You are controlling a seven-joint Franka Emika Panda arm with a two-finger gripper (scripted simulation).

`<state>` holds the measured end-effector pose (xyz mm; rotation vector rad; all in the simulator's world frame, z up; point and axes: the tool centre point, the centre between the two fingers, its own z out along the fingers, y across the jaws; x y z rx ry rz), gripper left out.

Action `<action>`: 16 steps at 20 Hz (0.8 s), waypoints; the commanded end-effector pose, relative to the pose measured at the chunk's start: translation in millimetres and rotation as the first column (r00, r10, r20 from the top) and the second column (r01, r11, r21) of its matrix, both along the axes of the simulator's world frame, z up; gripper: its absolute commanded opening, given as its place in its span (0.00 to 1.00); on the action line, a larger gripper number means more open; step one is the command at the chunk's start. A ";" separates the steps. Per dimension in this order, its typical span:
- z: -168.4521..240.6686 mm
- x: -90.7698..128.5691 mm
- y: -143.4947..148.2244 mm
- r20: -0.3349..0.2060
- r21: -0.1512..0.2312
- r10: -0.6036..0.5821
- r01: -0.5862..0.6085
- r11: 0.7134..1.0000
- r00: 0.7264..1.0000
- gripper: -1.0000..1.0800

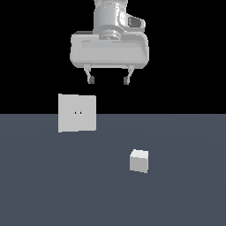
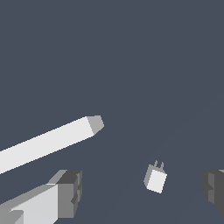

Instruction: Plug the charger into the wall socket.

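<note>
Charger, a small plain white cube-like block [image 1: 139,160], sits on the flat dark grey-blue floor [image 1: 53,185], toward the exterior view's right and nearer the camera than the socket. Wrist view shows the same block [image 2: 155,179] with two short prongs sticking out of one face. Nothing touches it.

Wall socket, a flat upright white square plate [image 1: 77,113] with two small dark holes near centre, stands on the floor at the exterior view's left, well apart from the charger. In the wrist view it appears edge-on as a long white slab [image 2: 48,142].

Light grey two-finger gripper [image 1: 108,80] hangs high above both, fingers spread wide, holding nothing. Fingertip pads [image 2: 72,192] frame the charger in the wrist view.
</note>
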<state>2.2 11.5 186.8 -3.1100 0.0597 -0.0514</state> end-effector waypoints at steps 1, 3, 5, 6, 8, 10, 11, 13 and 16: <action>0.0 0.0 0.0 0.000 0.000 0.000 0.000 1.000 1.000 0.96; -0.5 -0.4 -0.3 0.001 0.000 -0.001 0.001 1.000 1.000 0.96; -1.9 -1.6 -1.2 0.003 -0.001 -0.005 0.005 1.000 1.000 0.96; -3.0 -2.5 -1.9 0.005 -0.002 -0.008 0.008 1.000 1.000 0.96; -5.9 -4.8 -3.6 0.009 -0.003 -0.016 0.016 1.000 1.000 0.96; -9.7 -8.0 -6.0 0.015 -0.005 -0.027 0.027 1.000 1.000 0.96; -12.0 -9.9 -7.4 0.018 -0.006 -0.033 0.033 0.999 0.999 0.96; -17.4 -14.2 -10.6 0.026 -0.009 -0.048 0.048 0.999 0.999 0.96; -27.2 -22.1 -16.3 0.041 -0.013 -0.075 0.075 0.997 0.996 0.96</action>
